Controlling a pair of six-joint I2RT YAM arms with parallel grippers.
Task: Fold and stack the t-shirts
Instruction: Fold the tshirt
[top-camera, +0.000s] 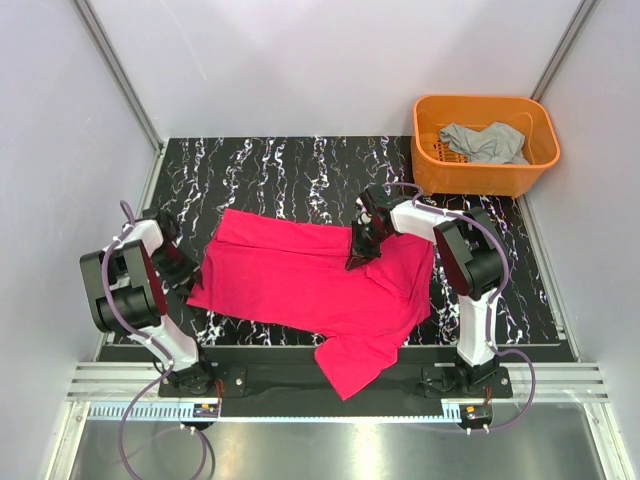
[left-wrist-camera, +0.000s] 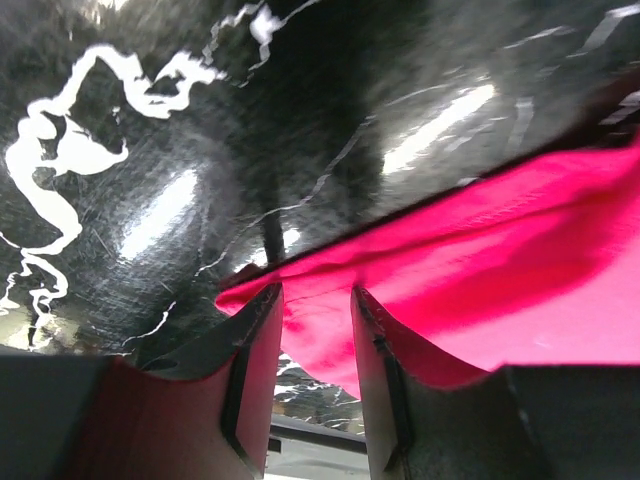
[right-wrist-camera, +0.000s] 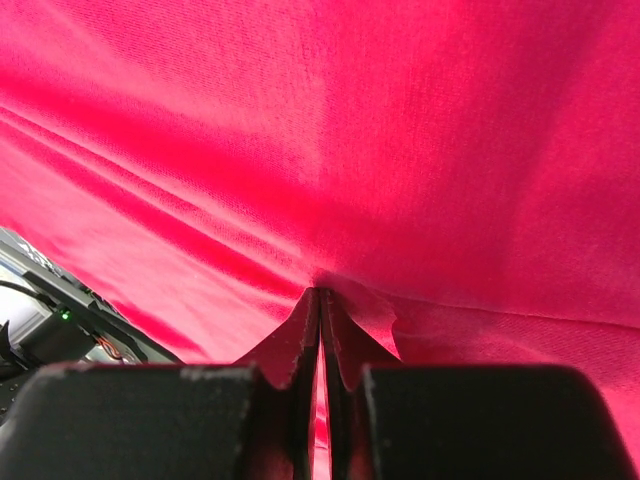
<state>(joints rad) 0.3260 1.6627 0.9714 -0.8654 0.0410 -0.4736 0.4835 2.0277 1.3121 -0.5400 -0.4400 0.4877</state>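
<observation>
A red t-shirt lies spread and rumpled on the black marbled table, one part hanging over the near edge. My right gripper is shut on a pinch of its fabric near the upper right; in the right wrist view the red t-shirt fills the frame and the right gripper has its jaws closed on a fold. My left gripper is at the shirt's left edge. In the left wrist view the left gripper is open, with the red t-shirt's edge lying between the fingers.
An orange basket stands at the back right of the table with a grey t-shirt inside. Grey walls enclose the table on three sides. A metal rail runs along the near edge, where the arm bases sit.
</observation>
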